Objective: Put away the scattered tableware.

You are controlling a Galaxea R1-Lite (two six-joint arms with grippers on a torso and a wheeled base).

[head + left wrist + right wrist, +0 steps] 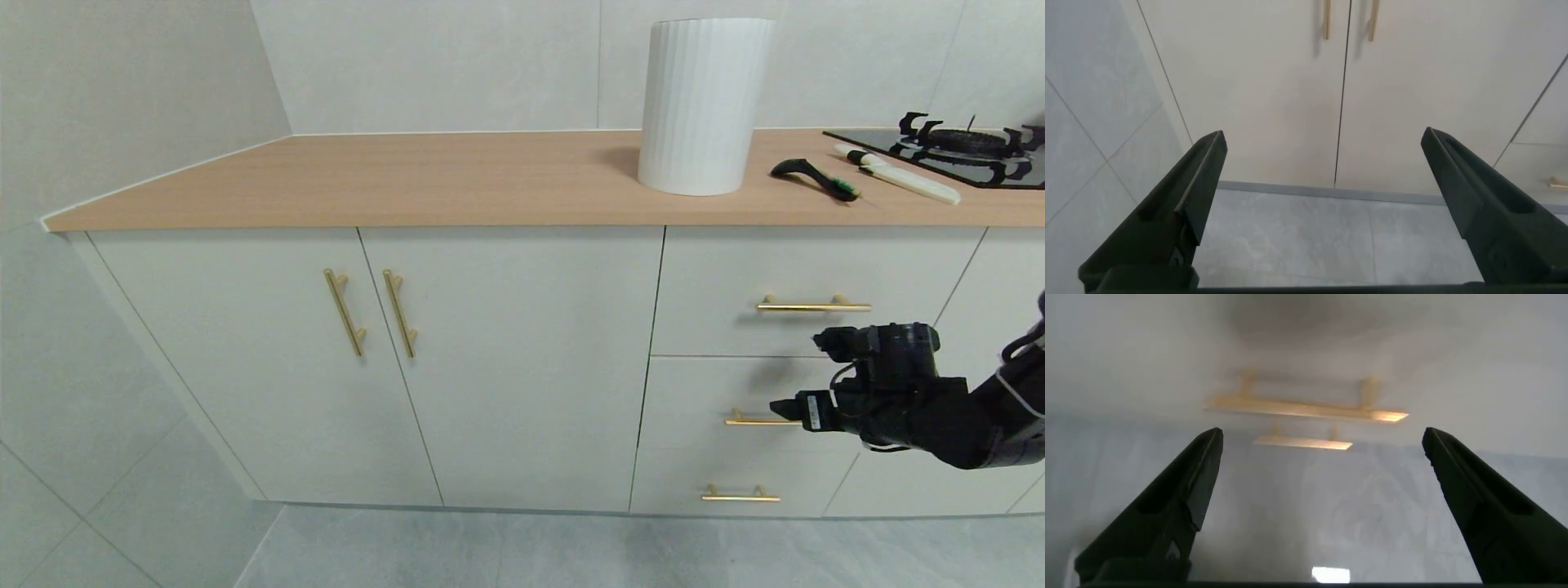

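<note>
The right gripper (804,374), fingers spread like the left gripper's (1323,214), is being held before a drawer handle (1306,408), apparently for gripping and pulling next.

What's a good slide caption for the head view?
Open right gripper by the middle drawer handle; tableware lies on the countertop.

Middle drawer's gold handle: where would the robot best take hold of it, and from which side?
Grip the handle near the middle of its straight bar, coming in from the front. The bar lies horizontal and stands off the drawer front, so jaws set one above and one below could close around it and probably pull evenly.
</note>
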